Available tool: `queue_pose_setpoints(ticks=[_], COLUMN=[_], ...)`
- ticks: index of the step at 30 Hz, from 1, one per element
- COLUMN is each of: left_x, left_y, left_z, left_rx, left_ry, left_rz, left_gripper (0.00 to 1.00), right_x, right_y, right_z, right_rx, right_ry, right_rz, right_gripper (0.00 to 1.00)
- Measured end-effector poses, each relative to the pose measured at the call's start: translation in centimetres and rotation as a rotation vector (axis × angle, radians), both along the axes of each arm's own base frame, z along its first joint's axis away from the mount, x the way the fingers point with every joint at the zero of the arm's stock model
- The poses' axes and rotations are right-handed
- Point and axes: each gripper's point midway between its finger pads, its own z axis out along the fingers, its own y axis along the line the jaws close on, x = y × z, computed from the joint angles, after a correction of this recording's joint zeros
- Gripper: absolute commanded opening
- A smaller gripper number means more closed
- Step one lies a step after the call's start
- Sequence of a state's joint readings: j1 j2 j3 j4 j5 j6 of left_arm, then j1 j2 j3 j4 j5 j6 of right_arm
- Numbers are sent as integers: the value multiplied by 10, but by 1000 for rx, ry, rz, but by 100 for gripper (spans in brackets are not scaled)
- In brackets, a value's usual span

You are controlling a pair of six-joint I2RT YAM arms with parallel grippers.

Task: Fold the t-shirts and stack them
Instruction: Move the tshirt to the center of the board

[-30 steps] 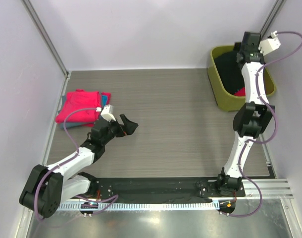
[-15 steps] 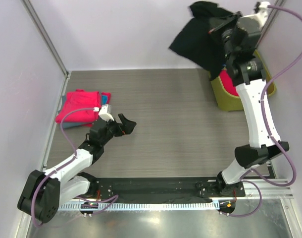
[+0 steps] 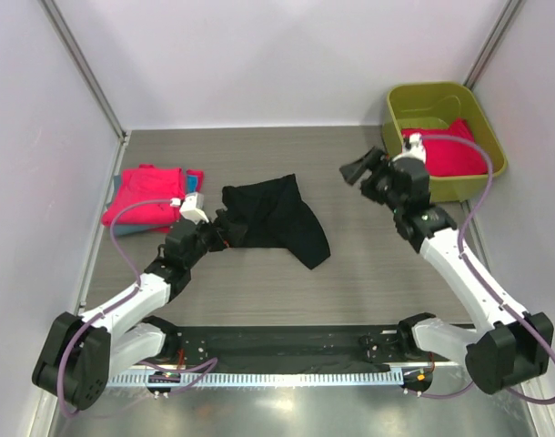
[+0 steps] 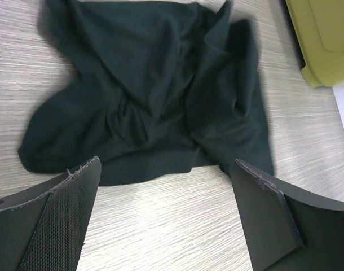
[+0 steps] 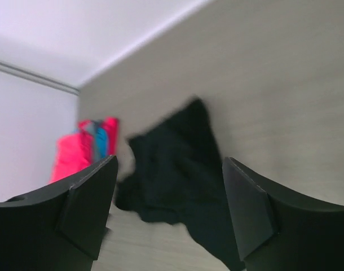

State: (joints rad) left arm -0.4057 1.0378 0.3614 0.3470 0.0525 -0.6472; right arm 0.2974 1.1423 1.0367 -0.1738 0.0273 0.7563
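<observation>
- My left gripper [image 4: 166, 169] is released: its two fingers stand wide apart with nothing between them, low over the table [image 3: 350, 264].
- Its fingertips sit at the left edge of the black t-shirt [image 3: 277, 218]. I cannot tell from the top view whether they touch the cloth.
- My right gripper [image 3: 358, 171] is released as well, its jaws spread and empty. It is raised over the table and points left toward the black t-shirt, apart from it.
- The black t-shirt lies crumpled and unfolded at mid-table between the two grippers, with one lobe trailing toward the near right.
- The left wrist view shows bunched folds at its middle, and I cannot make out any print or writing among them.
- The folded pink t-shirts [image 3: 146, 205] are stacked by the left wall, with the blue t-shirt [image 3: 195, 179] showing at their right edge.
- The olive-green tub [image 3: 432, 91] stands in the far right corner with a pink t-shirt [image 3: 455, 157] inside.
</observation>
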Motion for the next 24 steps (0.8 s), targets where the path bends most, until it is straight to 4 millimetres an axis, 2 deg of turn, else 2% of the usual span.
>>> queue_pose_setpoints(ticks=[2,3,5,11,15,17,20,24], left_x=[0,0,0,-1,-1,-1,0,2], left_y=[1,1,1,2,3,4,4,2], left_z=[-1,-2,-6,-13,-12,-11,-12,-20], left_rx=[3,4,9,20,23,22,23,38], left_ry=[3,6,18,40,38,35,37,72], left_rz=[3,3,3,7,15,17,17,16], left_gripper=[97,97,97,97,95,89,83,82], right_x=[-13,-19,-27,-48,-56,-57,-62,-65], right_y=[-3,-1,8,71,103,106,100,101], right_z=[-41,-60,-83,-105,-125,-140,-172,-203], right_rx=[-43,-77,-137,-333,-469,-502,-550,-586], right_ry=[55,83,112,52,6,-8,26,82], right_rz=[12,27,76,267,342,349,361,392], right_gripper=[81,75,66,64,60,59,57,61])
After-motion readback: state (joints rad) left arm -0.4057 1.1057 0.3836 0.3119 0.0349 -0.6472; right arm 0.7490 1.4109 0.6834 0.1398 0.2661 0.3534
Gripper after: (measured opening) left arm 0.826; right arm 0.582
